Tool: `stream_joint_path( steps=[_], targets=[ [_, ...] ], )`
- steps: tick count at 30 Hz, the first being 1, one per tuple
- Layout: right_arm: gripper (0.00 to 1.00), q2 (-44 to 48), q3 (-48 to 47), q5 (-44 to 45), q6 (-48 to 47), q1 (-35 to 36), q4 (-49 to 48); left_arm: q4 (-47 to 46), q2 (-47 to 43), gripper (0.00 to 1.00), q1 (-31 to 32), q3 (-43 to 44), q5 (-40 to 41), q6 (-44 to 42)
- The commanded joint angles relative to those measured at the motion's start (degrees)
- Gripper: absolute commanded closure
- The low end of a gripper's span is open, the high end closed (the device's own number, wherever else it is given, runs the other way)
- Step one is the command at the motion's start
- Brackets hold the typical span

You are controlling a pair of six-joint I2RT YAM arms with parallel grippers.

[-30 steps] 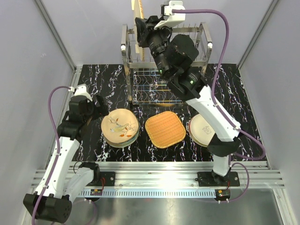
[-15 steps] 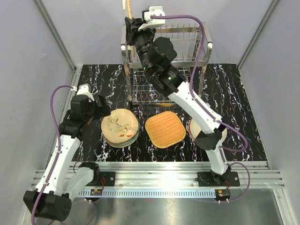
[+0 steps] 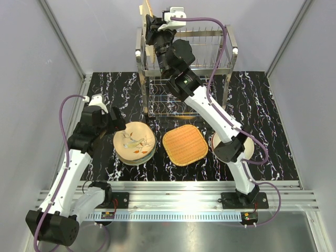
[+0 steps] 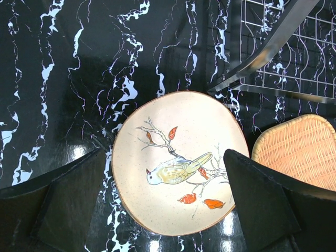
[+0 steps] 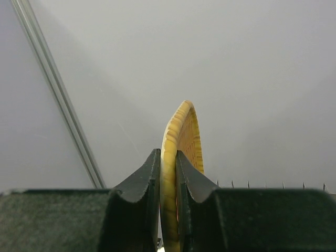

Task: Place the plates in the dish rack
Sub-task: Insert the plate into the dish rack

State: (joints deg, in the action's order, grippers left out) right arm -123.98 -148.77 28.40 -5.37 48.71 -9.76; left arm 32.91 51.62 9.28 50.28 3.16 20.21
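Bright, even overhead light; mostly sharp views.
Glare spots gleam on my glossy table (image 4: 52,79); my right fingers (image 5: 134,210) blur near the lens.

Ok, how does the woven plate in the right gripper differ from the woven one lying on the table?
The held plate stands on edge; the table plate lies flat. The right gripper pinches the held plate's rim; the table plate is untouched. The held plate is above the dish rack's left end; the table plate sits in front of it. Both are orange and woven.
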Motion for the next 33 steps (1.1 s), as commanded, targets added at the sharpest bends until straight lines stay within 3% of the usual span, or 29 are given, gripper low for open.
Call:
stream_joint_path(
  steps=[1,16,33],
  targets=[
    [1.00,-0.5,-1.4,-1.1,0.4,-1.5,-8.4,-2.3,0.2,0.01,0.2,1.4,-1.5,0.5],
    [1.00,-2.5,-1.6,3.6,1.4,-1.6,-15.6,-2.4,1.2,0.01,0.4,1.5,-2.8,0.6],
    [1.00,-5.5,-2.4,9.8,-6.8,1.1,-19.4,-2.6,0.8,0.01,1.1,1.2,-2.7,0.6]
  ],
)
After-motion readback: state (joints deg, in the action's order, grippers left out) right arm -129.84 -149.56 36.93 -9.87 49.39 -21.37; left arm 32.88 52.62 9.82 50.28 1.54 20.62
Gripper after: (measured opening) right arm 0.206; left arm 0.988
